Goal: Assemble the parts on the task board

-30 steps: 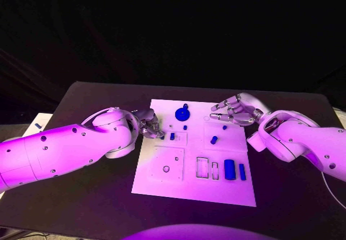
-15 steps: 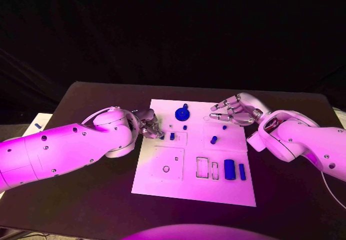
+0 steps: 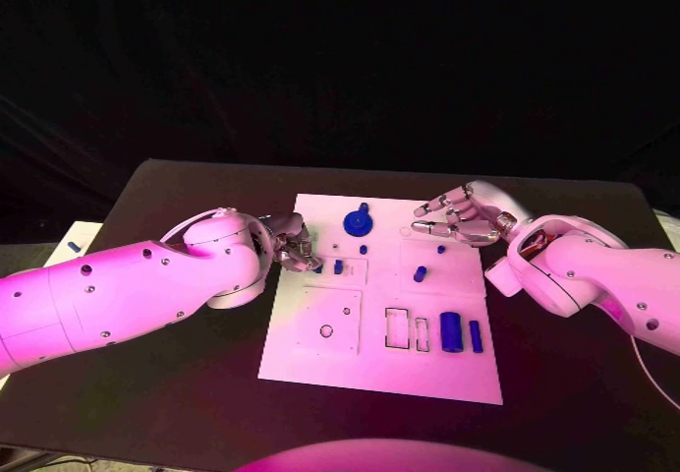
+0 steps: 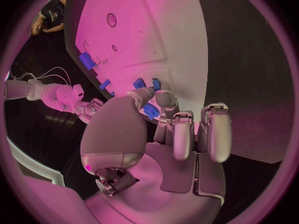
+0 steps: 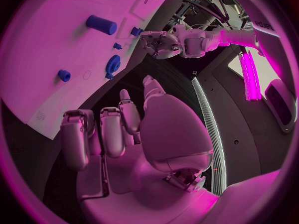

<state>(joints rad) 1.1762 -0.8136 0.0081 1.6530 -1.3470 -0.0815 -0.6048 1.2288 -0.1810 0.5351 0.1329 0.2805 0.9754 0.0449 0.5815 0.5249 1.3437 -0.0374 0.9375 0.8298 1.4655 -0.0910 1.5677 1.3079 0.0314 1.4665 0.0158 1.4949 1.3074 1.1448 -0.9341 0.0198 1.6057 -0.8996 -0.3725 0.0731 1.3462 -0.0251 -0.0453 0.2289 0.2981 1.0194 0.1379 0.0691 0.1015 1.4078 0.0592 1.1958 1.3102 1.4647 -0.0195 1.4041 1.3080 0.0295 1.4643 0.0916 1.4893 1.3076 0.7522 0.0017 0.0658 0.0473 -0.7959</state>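
Black bench carries the board at its middle. Left robot hand at the board's left edge seems to pinch a blue part. Right robot hand hovers released, fingers apart, over the far right corner.

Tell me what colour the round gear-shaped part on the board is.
Blue; the gear-shaped part shows best in the head view.
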